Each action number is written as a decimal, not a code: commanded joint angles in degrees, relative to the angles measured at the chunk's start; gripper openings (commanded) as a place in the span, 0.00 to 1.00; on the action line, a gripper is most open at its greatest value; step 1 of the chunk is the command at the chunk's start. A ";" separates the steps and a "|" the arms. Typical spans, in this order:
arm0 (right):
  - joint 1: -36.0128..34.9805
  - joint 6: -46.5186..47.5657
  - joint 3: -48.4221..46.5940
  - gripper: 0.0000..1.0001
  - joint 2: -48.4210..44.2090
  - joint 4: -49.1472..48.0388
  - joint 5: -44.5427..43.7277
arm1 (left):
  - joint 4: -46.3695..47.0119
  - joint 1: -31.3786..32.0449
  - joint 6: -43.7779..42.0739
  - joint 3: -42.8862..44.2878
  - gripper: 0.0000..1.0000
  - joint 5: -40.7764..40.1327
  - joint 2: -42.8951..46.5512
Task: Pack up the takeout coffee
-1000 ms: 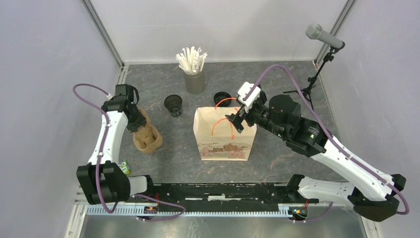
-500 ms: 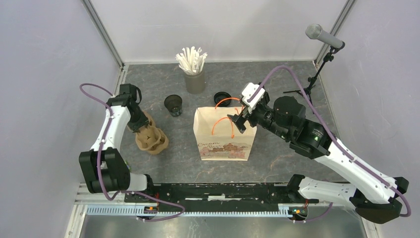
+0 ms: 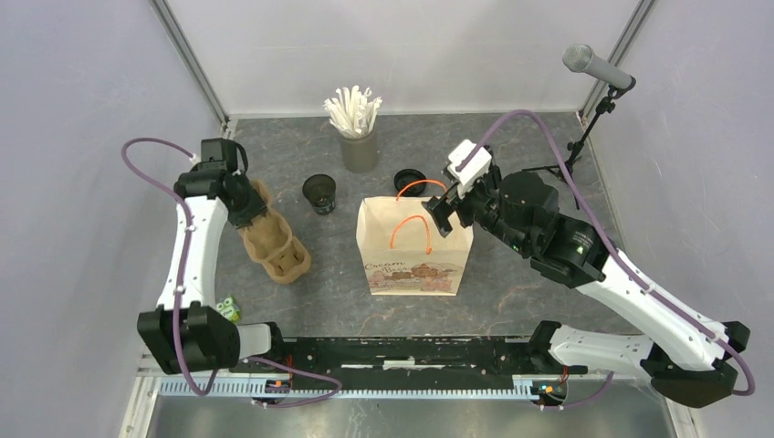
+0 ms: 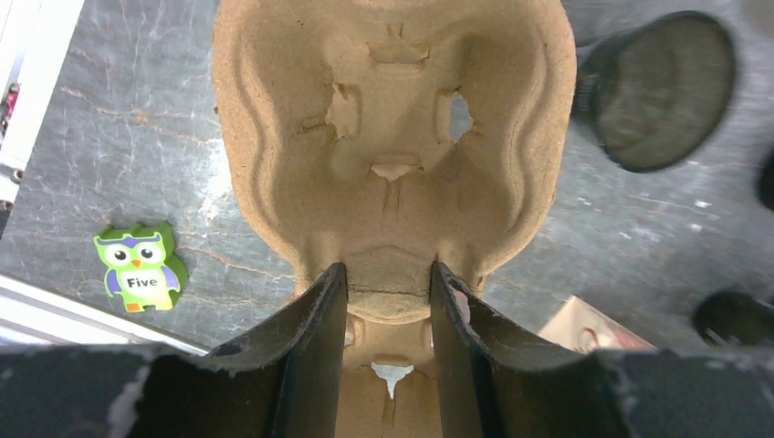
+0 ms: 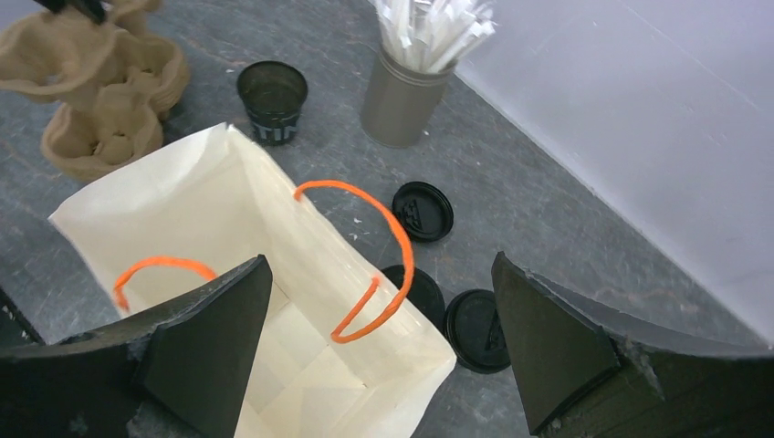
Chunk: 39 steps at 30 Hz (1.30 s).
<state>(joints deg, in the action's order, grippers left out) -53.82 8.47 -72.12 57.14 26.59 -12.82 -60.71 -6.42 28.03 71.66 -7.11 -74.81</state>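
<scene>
Clamped on the narrow middle of the pulp cup carrier, the left tool should, I'd say, move it level, since soft pulp twists. That arm stretches forward on the left, wrist tipped down. The right tool hangs wide apart over the paper bag, and the black cup stands on the counter between carrier and bag.

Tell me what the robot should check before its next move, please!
1. Left jaws shut on the cup carrier: ok.
2. Right jaws open above the paper bag: ok.
3. Bag standing with its mouth open: ok.
4. Black cup upright: ok.
5. Lid on that cup: not ok; the lids lie behind the bag.
6. Drink inside the cup: cannot tell.
</scene>
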 commanded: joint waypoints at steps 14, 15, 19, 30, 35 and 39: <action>0.69 -16.27 -11.46 0.98 6.48 13.21 -6.66 | -0.61 5.68 -7.43 21.68 0.42 29.55 12.37; 1.03 -16.83 -11.68 0.98 6.18 13.39 -6.04 | -0.16 8.36 -7.82 22.71 0.42 30.55 12.17; 1.48 -21.04 -16.27 0.94 7.46 16.94 -0.88 | 4.24 16.11 -9.89 24.86 0.42 31.54 12.27; 2.05 -22.20 -14.06 0.88 5.97 17.19 -0.83 | 14.31 29.12 -15.65 22.74 0.40 33.12 12.15; 2.05 -20.46 -13.75 0.86 5.01 16.54 5.34 | 19.39 31.71 -17.96 21.19 0.40 35.53 11.42; 2.06 -16.94 -11.41 0.87 1.61 12.97 11.72 | 19.66 33.41 -20.20 21.15 0.40 36.38 10.11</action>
<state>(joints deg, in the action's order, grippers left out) -51.94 -11.88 -85.06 62.76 45.12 -8.80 -45.52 25.58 13.15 93.10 26.24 -63.68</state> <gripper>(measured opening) 0.863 0.414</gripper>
